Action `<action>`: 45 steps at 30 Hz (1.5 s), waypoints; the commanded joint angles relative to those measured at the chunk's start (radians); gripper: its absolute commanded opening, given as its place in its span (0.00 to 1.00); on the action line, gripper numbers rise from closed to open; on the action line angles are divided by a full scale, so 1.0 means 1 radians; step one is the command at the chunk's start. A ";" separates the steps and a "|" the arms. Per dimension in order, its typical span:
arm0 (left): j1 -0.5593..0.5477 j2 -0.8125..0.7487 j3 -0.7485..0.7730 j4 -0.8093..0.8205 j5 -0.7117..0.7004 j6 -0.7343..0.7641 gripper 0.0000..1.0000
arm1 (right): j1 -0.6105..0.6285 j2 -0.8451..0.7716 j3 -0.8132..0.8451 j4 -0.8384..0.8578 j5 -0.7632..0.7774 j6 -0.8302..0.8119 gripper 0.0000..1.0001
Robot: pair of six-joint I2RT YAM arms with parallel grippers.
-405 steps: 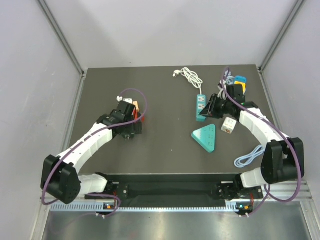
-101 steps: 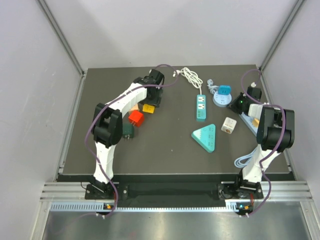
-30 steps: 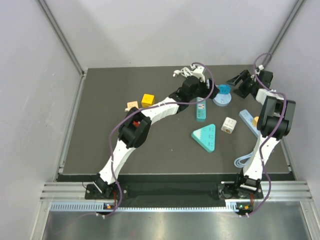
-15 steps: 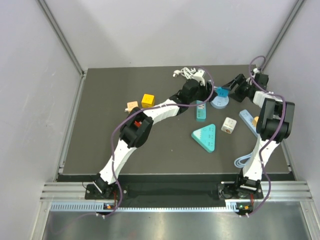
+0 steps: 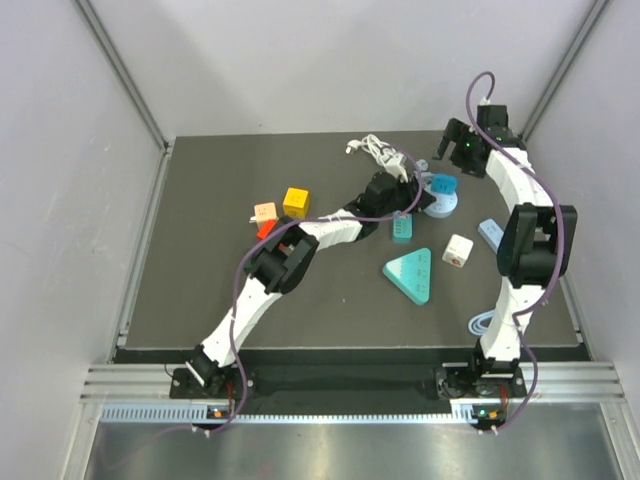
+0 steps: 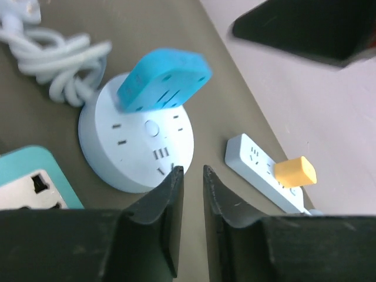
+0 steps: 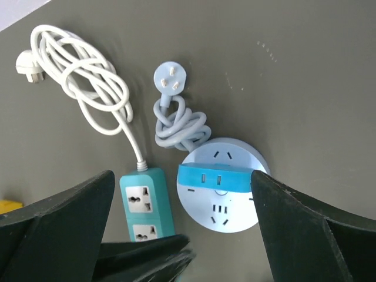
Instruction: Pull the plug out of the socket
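A: Checking the plug, where's it at?
B: Blue plug (image 6: 164, 79) is seated on the round white socket (image 6: 135, 147), far-right part of the table (image 5: 200, 300).
A: Grippers?
B: L gripper (image 6: 191, 176) is just beside the socket's rim. Fingers nearly together, slim gap, nothing in it. R gripper (image 7: 182, 173) is spread wide, up over the plug, clear of it.
A: Any txt?
B: Socket markings too small to read. Teal power strip (image 7: 144, 208) is just left of the socket. White strip (image 6: 252, 161) w/ yellow plug (image 6: 295, 171) is on its right.
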 commanded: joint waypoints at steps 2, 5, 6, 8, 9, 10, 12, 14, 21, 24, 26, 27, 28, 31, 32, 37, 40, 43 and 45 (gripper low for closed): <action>0.006 0.075 0.074 0.156 0.023 -0.132 0.09 | 0.059 0.029 0.081 -0.113 0.164 -0.042 0.98; 0.006 0.114 0.113 0.162 0.018 -0.166 0.01 | 0.070 0.034 0.085 -0.116 0.175 -0.047 0.98; 0.006 0.121 0.120 0.167 0.015 -0.174 0.00 | 0.072 0.037 0.085 -0.122 0.178 -0.048 0.98; 0.006 0.131 0.125 0.185 0.014 -0.181 0.00 | 0.075 0.037 0.081 -0.122 0.183 -0.056 0.98; 0.006 0.134 0.126 0.190 0.009 -0.189 0.00 | 0.075 0.038 0.081 -0.122 0.183 -0.061 0.98; 0.007 0.137 0.126 0.192 0.009 -0.192 0.00 | 0.073 0.038 0.079 -0.124 0.180 -0.065 0.98; 0.006 0.138 0.130 0.186 -0.008 -0.204 0.00 | 0.073 0.041 0.079 -0.126 0.183 -0.068 0.98; 0.006 0.148 0.136 0.179 -0.014 -0.214 0.00 | 0.076 0.043 0.079 -0.130 0.198 -0.065 0.98; -0.005 0.168 0.160 0.063 -0.049 -0.226 0.00 | 0.098 0.066 0.107 -0.156 0.241 -0.062 0.93; -0.005 0.172 0.160 0.026 -0.060 -0.233 0.00 | 0.107 0.080 0.121 -0.170 0.273 -0.064 0.91; -0.005 0.177 0.160 0.005 -0.065 -0.235 0.00 | 0.109 0.081 0.114 -0.165 0.279 -0.065 0.89; -0.005 0.178 0.160 -0.002 -0.066 -0.235 0.00 | 0.110 0.084 0.113 -0.168 0.284 -0.067 0.88; -0.005 0.180 0.159 -0.011 -0.069 -0.235 0.00 | 0.110 0.083 0.111 -0.167 0.290 -0.065 0.86; -0.005 0.184 0.159 -0.034 -0.078 -0.238 0.00 | 0.112 0.089 0.110 -0.165 0.295 -0.068 0.81; -0.005 0.184 0.159 -0.049 -0.081 -0.240 0.00 | 0.112 0.090 0.110 -0.164 0.295 -0.070 0.80; -0.005 0.187 0.160 -0.094 -0.103 -0.235 0.00 | 0.113 0.110 0.116 -0.153 0.302 -0.074 0.76; -0.005 0.191 0.160 -0.112 -0.106 -0.238 0.00 | 0.112 0.126 0.119 -0.152 0.295 -0.074 0.75; -0.004 0.192 0.159 -0.118 -0.108 -0.241 0.00 | 0.115 0.129 0.110 -0.149 0.295 -0.068 0.75; -0.004 0.192 0.159 -0.117 -0.109 -0.241 0.00 | 0.115 0.129 0.102 -0.139 0.293 -0.067 0.74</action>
